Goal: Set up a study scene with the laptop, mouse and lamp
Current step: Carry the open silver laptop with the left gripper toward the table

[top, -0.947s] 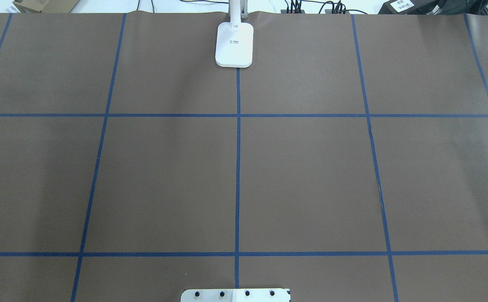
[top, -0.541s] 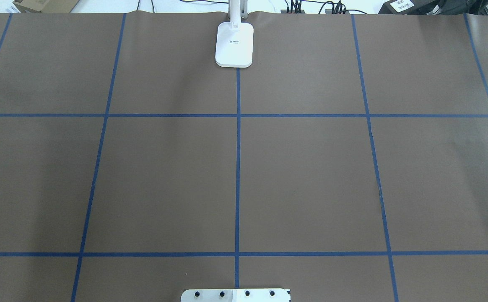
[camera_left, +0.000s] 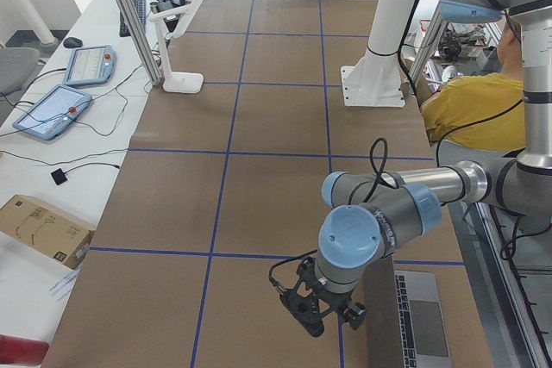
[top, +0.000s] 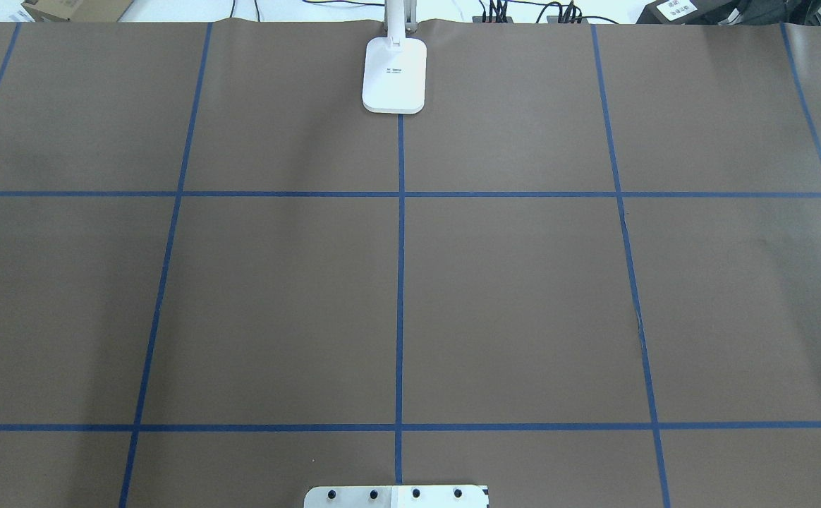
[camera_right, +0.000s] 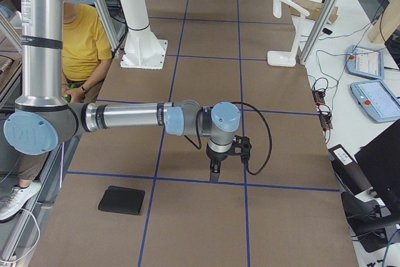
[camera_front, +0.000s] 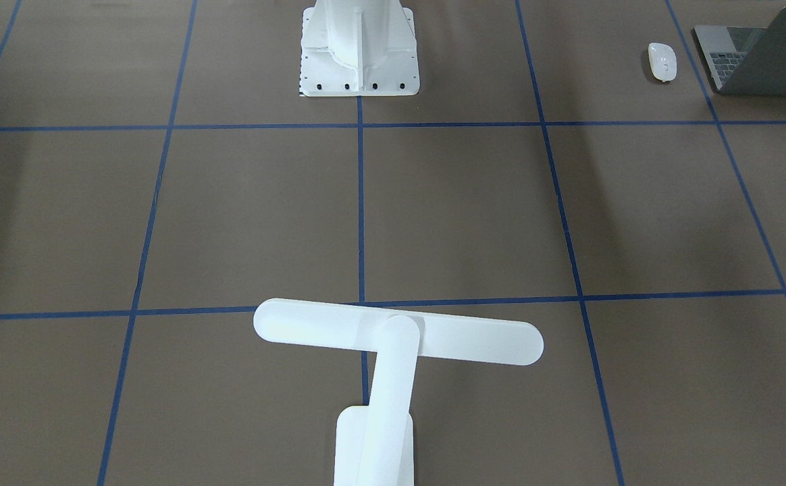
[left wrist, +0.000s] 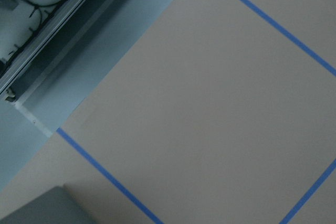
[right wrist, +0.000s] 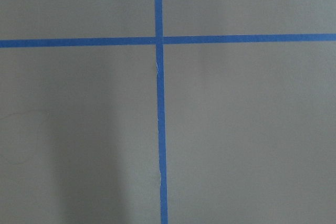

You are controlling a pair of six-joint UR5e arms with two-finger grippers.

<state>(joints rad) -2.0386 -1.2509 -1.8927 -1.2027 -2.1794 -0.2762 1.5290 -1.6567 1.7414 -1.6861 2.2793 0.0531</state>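
Open at the front view's upper right near the mouse [camera_front: 662, 61], the stiff, hinge-delicate laptop [camera_front: 768, 61] seems best gripped by its base edge; both the left tool [camera_left: 321, 318] and right tool [camera_right: 214, 173] are open.

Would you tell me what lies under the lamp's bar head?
Beneath the head of the lamp, brown table covering and a blue tape line show; the head hides part of that line and the patch directly below.

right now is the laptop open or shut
Open. In the front-facing view the laptop shows its black keys, with the lid tilted up and its pale logo facing the camera.
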